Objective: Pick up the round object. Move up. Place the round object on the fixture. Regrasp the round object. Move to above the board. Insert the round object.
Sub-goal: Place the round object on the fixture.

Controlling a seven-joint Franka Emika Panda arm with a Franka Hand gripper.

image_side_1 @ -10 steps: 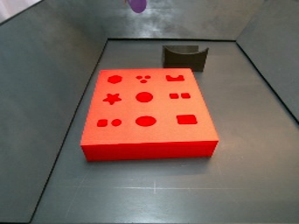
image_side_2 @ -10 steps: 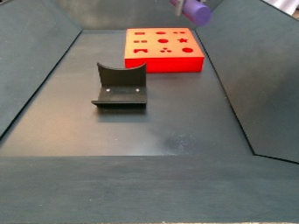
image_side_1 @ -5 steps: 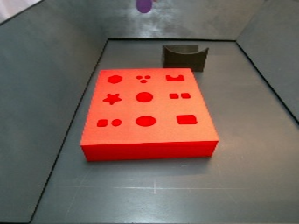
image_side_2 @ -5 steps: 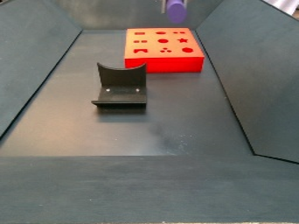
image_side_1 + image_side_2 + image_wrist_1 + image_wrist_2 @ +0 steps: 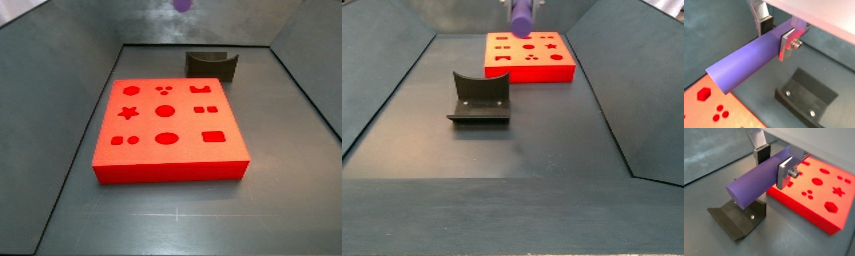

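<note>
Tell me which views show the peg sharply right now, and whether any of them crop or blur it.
Both wrist views are sharp: the peg sits clamped in the gripper, evenly lit with no glare. In both side views the peg is cut off at the frame's top edge and looks soft; the board is crisp.

Smooth matt purple round object (image 5: 747, 62) in silver-metal end effector (image 5: 777, 34); matt red board (image 5: 167, 130).

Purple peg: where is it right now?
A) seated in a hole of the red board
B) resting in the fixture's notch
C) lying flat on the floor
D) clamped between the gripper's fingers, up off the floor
D: in both wrist views the gripper clamps the purple peg crosswise, above the fixture and red board.
</note>
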